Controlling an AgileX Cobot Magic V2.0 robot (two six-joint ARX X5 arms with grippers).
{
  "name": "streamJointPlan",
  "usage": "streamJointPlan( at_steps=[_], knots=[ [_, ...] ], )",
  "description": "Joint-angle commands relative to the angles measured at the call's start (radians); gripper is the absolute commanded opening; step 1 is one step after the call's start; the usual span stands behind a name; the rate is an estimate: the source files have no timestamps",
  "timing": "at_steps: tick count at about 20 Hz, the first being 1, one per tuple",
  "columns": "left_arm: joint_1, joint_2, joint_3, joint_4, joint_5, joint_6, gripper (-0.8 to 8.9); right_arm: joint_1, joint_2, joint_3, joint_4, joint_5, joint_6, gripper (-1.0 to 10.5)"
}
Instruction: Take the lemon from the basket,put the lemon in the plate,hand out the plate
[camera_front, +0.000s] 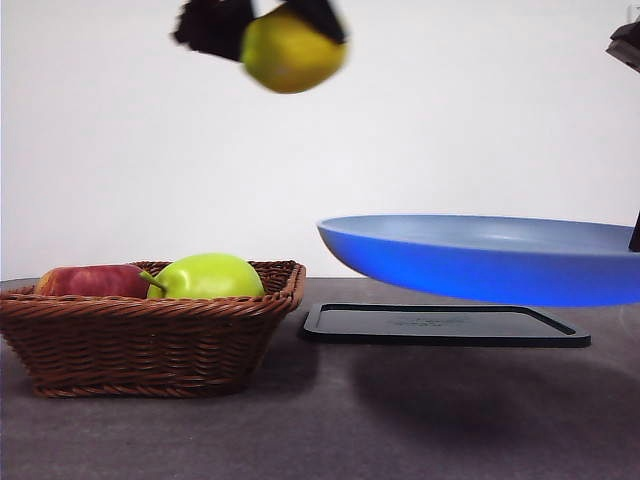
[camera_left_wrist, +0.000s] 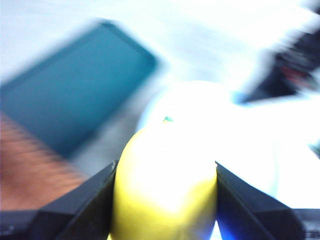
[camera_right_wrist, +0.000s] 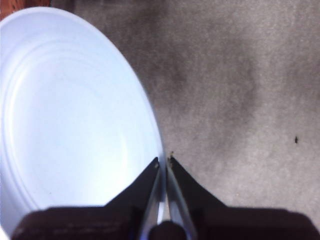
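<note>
One lemon (camera_front: 290, 50) hangs high above the basket (camera_front: 150, 335). One wicker basket stands on the table, with two fruits in it: one red apple (camera_front: 90, 281) and one green pear-like fruit (camera_front: 208, 276). One blue plate (camera_front: 490, 258) hovers right of the basket, over one black tray (camera_front: 445, 325).

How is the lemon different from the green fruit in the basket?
The lemon is yellow; the green fruit is lime green. The lemon looks smaller. The lemon hangs high up, clamped in the left gripper; the green fruit lies in the basket beside an apple. Both are roundish, smooth fruits.
</note>
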Motion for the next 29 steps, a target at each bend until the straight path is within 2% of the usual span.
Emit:
streamJointPlan(
  at_steps=[1,4,6,11,14,19,21,29],
  knots=[
    [-0.142,0.039,0.02,0.026,-0.047,-0.014,1.78,0.007,0.01,0.014,0.01,-0.009,0.007,0.0],
    [-0.289,0.092,0.02,0.084,-0.229,-0.009,1.8,0.013,0.01,0.014,0.005,-0.009,0.007,0.0],
    [-0.342,0.147,0.02,0.114,-0.297,-0.008,1.8,0.013,0.01,0.014,-0.003,-0.009,0.006,0.0],
    [-0.363,0.27,0.02,0.156,-0.311,-0.01,1.87,0.013,0.01,0.014,-0.022,-0.009,0.002,0.0],
    [-0.363,0.305,0.02,0.156,-0.311,-0.01,2.96,0.013,0.01,0.014,-0.022,-0.009,-0.002,0.0],
    [-0.371,0.313,0.02,0.158,-0.305,-0.011,3.22,0.013,0.01,0.014,-0.023,-0.009,-0.002,0.0],
    [-0.37,0.313,0.02,0.157,-0.306,-0.017,4.01,0.013,0.01,0.014,-0.023,-0.009,-0.001,0.0],
    [-0.355,0.237,0.02,0.095,-0.309,-0.06,4.04,0.01,0.015,0.014,-0.023,-0.002,0.023,0.0]
  ],
)
